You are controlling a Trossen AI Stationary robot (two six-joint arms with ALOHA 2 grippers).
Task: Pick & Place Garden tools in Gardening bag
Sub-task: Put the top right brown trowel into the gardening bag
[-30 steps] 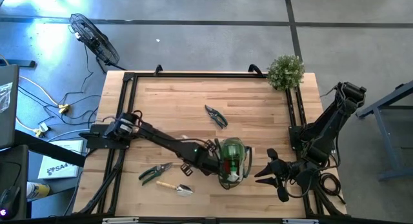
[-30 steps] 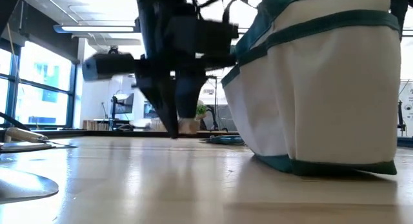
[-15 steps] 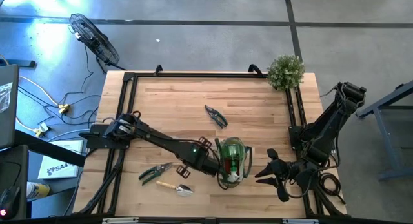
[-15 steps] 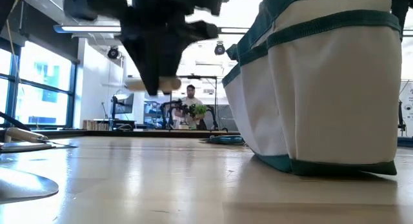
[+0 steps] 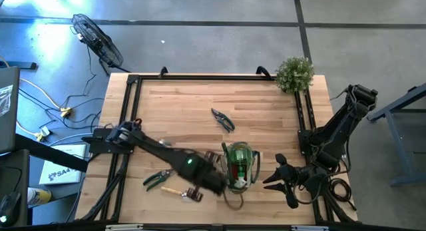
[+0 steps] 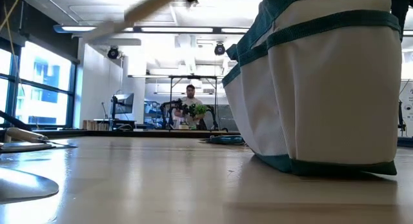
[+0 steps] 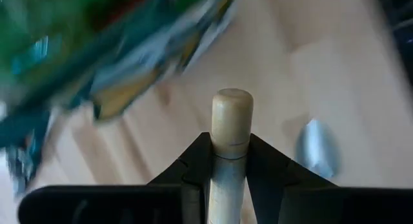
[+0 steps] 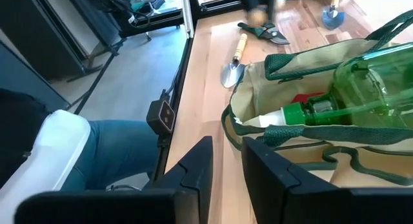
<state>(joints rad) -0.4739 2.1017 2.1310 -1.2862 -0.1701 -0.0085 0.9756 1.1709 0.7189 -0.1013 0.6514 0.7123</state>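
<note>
The gardening bag [image 5: 239, 166] stands near the table's near edge, its beige wall filling the low view's right [image 6: 329, 88]; a green spray bottle [image 8: 361, 82] and a red piece [image 8: 308, 98] lie inside. My left gripper [image 7: 231, 143] hangs just left of the bag [image 5: 216, 183], shut on a wooden-handled trowel whose blade is hidden. My right gripper [image 8: 226, 161] waits right of the bag [image 5: 276, 174], fingers slightly apart around nothing. A second trowel [image 5: 181, 192] and green-handled shears [image 5: 160, 179] lie flat left of the bag. My left gripper pinches the trowel's wooden handle [image 7: 230, 161] between its two fingers, close to the free end. The rounded end [image 7: 232, 111] sticks out past the fingertips. The fingers point steeply down and the handle runs across them. The trowel is lifted clear; the low view shows its handle [image 6: 139, 10] blurred high above the table.
Dark-handled shears [image 5: 223, 119] lie at the table's middle. A bushy plant [image 5: 294, 72] stands at the far right corner. Bare wood spreads across the far left. A person [image 6: 190, 95] stands in the room beyond the table.
My left gripper has risen steeply from the tabletop beside the bag, leaving the top of the low view, and has swung a little toward the table's near edge while rolling. The wooden handle has gone up with it, clear of the table.
</note>
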